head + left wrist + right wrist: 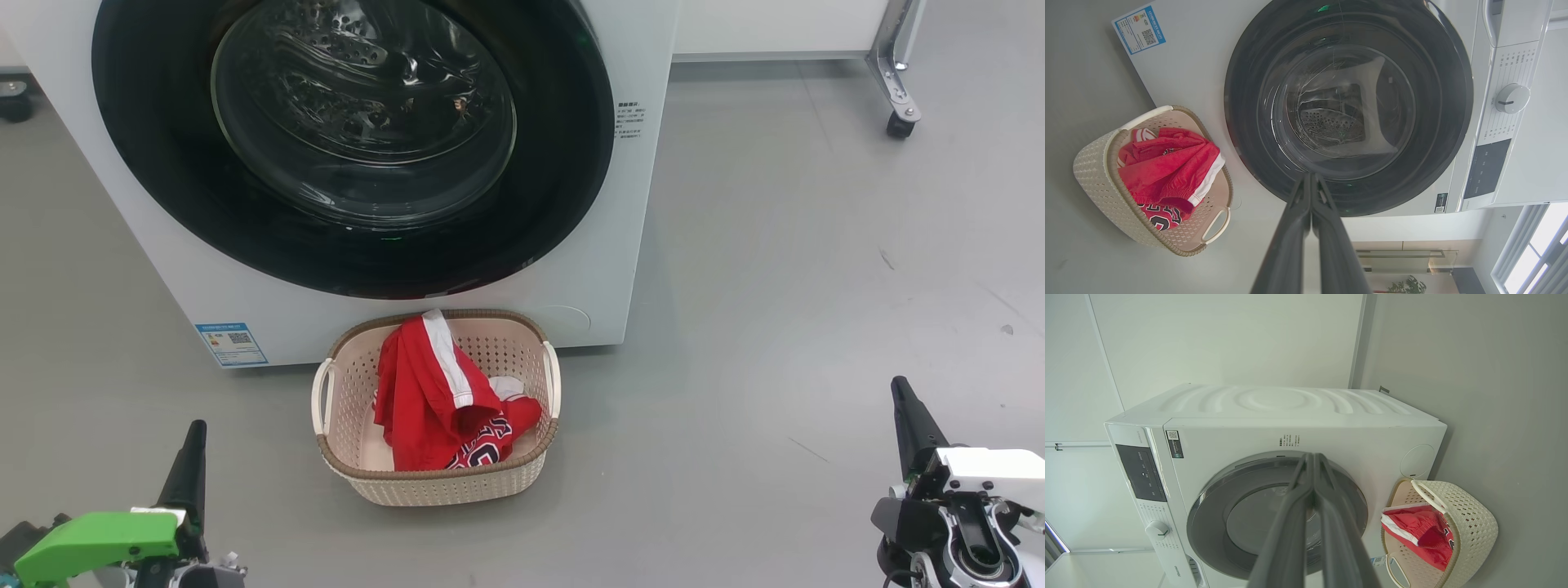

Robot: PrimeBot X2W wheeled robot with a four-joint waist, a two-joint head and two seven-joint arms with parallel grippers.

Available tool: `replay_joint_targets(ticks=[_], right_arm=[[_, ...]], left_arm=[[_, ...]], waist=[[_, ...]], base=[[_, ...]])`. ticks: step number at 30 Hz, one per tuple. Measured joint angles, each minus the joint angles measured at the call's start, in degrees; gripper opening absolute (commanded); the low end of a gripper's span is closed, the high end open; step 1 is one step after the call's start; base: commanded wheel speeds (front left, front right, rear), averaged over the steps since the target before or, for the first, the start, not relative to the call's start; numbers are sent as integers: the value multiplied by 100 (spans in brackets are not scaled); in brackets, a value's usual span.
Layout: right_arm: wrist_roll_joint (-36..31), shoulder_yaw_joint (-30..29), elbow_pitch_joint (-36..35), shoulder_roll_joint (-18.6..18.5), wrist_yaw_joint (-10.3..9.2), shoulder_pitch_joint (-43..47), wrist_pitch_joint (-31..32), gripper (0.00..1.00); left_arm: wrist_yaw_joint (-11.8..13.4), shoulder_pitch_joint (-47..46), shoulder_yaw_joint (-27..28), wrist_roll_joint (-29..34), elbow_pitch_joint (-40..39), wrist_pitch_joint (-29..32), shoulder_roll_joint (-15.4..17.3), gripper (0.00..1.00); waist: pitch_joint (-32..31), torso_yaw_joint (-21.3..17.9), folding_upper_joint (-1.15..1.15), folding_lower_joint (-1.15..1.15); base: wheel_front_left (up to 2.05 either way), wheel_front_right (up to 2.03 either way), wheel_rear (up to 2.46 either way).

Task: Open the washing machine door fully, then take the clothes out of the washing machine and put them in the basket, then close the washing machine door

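The washing machine carries a blue label with a QR code at its lower left front corner; its print is too small to read. Small grey text lines right of the washing machine door are illegible. Clothes in the basket show partial black numerals, unreadable.

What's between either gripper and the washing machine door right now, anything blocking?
Nothing visible. Both wrist views look straight along the shut left gripper and right gripper to the closed washing machine door. The basket, holding the clothes, sits on the floor below the door, off to the side of both lines.
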Motion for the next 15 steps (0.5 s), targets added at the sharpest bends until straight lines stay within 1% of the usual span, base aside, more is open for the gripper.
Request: replay_joint_targets(ticks=[15], right_arm=[[1, -2, 0, 1, 0, 0, 16, 0]], left_arm=[[0, 0, 4, 0, -1, 1, -2, 0]], waist=[[0, 0, 0, 0]], base=[[0, 0, 0]])
